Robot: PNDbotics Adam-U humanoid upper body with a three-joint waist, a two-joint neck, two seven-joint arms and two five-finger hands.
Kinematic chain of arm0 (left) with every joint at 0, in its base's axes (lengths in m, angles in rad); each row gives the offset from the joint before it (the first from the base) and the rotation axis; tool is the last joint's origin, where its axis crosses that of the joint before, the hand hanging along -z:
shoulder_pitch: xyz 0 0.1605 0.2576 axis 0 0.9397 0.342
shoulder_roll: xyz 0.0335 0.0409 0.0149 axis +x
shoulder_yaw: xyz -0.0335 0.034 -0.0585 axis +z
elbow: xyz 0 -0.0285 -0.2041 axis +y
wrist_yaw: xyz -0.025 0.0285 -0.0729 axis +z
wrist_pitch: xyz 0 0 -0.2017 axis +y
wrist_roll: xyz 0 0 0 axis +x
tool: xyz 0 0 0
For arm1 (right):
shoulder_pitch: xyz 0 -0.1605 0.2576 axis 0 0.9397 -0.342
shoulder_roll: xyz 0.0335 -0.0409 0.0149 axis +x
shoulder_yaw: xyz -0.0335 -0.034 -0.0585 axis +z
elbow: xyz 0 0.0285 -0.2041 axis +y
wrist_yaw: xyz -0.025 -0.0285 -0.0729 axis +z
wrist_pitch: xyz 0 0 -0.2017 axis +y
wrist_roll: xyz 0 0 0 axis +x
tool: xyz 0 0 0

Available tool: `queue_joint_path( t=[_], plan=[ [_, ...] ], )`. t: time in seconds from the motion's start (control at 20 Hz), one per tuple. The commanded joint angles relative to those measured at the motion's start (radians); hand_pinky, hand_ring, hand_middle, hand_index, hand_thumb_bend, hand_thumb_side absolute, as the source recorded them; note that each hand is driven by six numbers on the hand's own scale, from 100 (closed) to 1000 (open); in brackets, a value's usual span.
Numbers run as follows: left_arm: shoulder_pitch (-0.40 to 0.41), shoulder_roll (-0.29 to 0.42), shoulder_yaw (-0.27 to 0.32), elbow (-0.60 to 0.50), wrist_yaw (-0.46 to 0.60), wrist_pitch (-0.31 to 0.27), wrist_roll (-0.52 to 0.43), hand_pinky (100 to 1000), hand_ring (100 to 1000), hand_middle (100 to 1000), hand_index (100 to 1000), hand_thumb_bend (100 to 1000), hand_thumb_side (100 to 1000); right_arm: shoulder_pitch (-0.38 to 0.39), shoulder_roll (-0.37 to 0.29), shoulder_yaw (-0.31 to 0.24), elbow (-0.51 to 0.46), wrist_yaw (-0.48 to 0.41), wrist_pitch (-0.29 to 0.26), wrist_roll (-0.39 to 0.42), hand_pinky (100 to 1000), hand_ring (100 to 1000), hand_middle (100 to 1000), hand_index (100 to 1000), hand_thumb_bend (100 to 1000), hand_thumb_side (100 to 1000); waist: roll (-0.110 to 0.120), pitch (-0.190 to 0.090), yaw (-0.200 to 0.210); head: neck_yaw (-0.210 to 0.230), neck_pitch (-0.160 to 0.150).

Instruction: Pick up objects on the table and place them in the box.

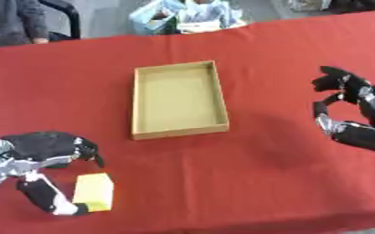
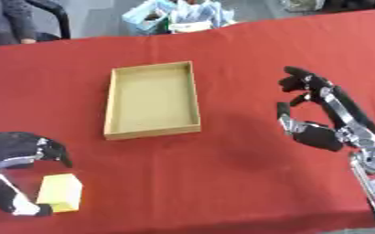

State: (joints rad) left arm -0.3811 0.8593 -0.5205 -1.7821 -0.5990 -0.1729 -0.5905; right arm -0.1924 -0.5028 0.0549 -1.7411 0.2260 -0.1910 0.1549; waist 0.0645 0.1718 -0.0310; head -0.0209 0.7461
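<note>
A yellow block (image 1: 94,191) lies on the red table near the front left. My left hand (image 1: 39,151) hovers over and beside it, the fingers curved above the block's far side and the thumb (image 1: 50,197) reaching along its left side; the hand is open around it, not closed. An empty shallow cardboard box (image 1: 220,101) sits at the table's middle, its long side running away from me. My right hand (image 2: 323,114) hangs open at the right, fingers spread, holding nothing.
The red tablecloth (image 1: 247,178) covers the whole table. Beyond the far edge stand a bin of white and blue packages (image 1: 187,16) and a dark chair (image 1: 66,13).
</note>
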Motion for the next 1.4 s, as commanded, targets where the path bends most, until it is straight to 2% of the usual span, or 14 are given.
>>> queue_joint_path(
  t=[0.05,0.35,0.7,0.85,1.05,1.4],
  plan=[
    [-0.016,0.012,0.004,0.000,-0.006,-0.007,0.002,706,623,601,706,368,368,-0.005,-0.017,-0.012,-0.010,-0.002,-0.002,-0.003,627,791,771,962,100,267,-0.004,-0.011,-0.001,0.002,0.000],
    [-0.021,0.006,0.010,0.003,-0.007,-0.012,-0.003,659,548,522,639,244,277,-0.005,-0.016,-0.013,-0.010,-0.002,-0.002,-0.004,627,791,771,962,100,266,-0.005,-0.012,0.000,0.002,0.000],
    [-0.069,0.027,0.058,-0.025,0.067,0.013,-0.001,658,542,519,639,244,276,-0.001,-0.016,-0.014,-0.009,-0.001,-0.002,-0.005,627,790,770,962,100,266,-0.004,-0.015,0.003,-0.004,0.001],
    [-0.117,0.037,0.082,-0.033,0.099,0.029,0.001,660,544,520,642,251,275,-0.001,-0.017,-0.013,-0.009,-0.001,-0.002,-0.004,627,790,770,962,100,267,-0.003,-0.016,0.002,-0.004,0.002],
    [-0.197,0.024,0.091,0.009,0.104,0.035,0.005,667,553,527,648,273,274,-0.001,-0.017,-0.011,-0.009,-0.002,-0.003,-0.002,627,790,770,962,100,266,-0.003,-0.018,-0.004,-0.005,0.000],
    [-0.361,-0.069,0.059,0.156,0.063,-0.027,-0.003,675,568,542,662,293,303,-0.007,-0.014,-0.006,-0.009,-0.005,-0.004,0.003,627,790,770,962,100,268,-0.005,-0.015,-0.017,-0.007,-0.007]
  ],
)
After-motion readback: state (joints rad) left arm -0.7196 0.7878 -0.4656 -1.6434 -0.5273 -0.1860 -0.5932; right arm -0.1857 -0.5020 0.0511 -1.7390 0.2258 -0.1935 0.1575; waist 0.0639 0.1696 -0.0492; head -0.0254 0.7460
